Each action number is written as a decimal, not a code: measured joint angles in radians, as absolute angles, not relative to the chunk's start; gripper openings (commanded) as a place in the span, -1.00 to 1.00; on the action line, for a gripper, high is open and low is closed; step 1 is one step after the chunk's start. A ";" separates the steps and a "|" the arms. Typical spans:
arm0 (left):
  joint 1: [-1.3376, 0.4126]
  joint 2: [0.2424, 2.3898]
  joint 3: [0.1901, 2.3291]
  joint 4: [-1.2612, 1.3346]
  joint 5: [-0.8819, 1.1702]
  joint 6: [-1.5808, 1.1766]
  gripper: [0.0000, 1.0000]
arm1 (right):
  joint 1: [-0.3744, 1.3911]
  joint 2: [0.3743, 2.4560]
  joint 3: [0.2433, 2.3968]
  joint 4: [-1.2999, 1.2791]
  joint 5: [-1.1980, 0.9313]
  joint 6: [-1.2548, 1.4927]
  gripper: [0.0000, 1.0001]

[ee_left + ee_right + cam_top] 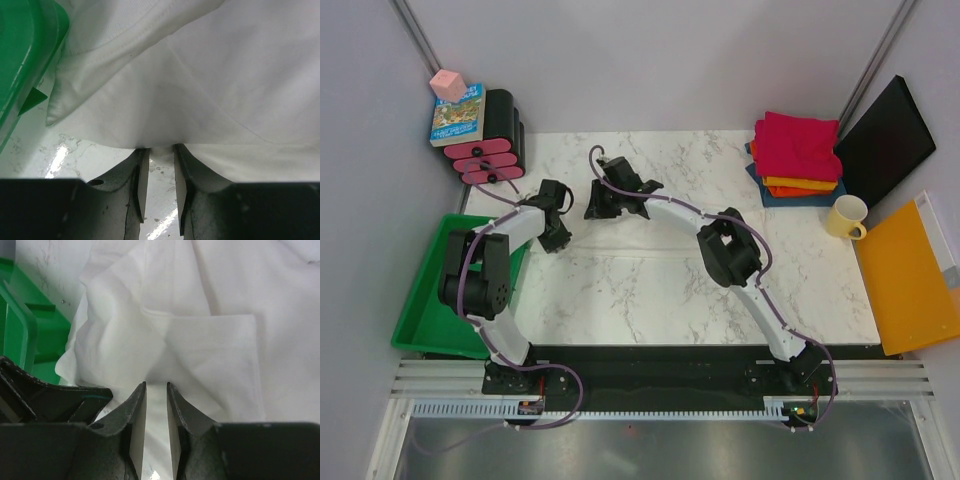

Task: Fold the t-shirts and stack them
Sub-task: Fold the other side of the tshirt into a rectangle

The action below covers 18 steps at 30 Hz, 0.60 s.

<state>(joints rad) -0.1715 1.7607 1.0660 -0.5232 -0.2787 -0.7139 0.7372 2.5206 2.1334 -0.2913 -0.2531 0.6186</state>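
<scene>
- Left arm: white links, black joints, purple cable along it.
- Right arm: same white-and-black build, purple cable looping at 5 o'clock.
- Fingers: dark wedges, pale inner faces.

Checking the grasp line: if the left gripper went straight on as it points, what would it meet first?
The off-white t-shirt: its edge sits between the fingers of the left gripper, apparently pinched, with only more cloth beyond.
</scene>
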 measured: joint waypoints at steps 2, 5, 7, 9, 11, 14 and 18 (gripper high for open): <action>-0.171 1.757 1.061 -0.517 -0.278 -0.714 -0.34 | 0.728 2.524 2.148 -0.284 -0.253 0.629 -0.39; -0.171 1.753 1.055 -0.512 -0.278 -0.714 -0.36 | 0.716 2.537 2.172 -0.260 -0.253 0.641 -0.38; -0.171 1.751 1.051 -0.508 -0.278 -0.715 -0.36 | 0.709 2.546 2.178 -0.249 -0.254 0.649 -0.37; -0.171 1.746 1.045 -0.502 -0.278 -0.715 -0.36 | 0.701 2.560 2.181 -0.239 -0.253 0.659 -0.36; -0.171 1.740 1.038 -0.496 -0.278 -0.716 -0.36 | 0.693 2.577 2.181 -0.239 -0.253 0.667 -0.36; -0.171 1.732 1.026 -0.489 -0.278 -0.721 -0.36 | 0.681 2.600 2.181 -0.233 -0.260 0.683 -0.36; -0.171 1.720 1.010 -0.481 -0.278 -0.724 -0.36 | 0.665 2.600 2.181 -0.226 -0.255 0.690 -0.35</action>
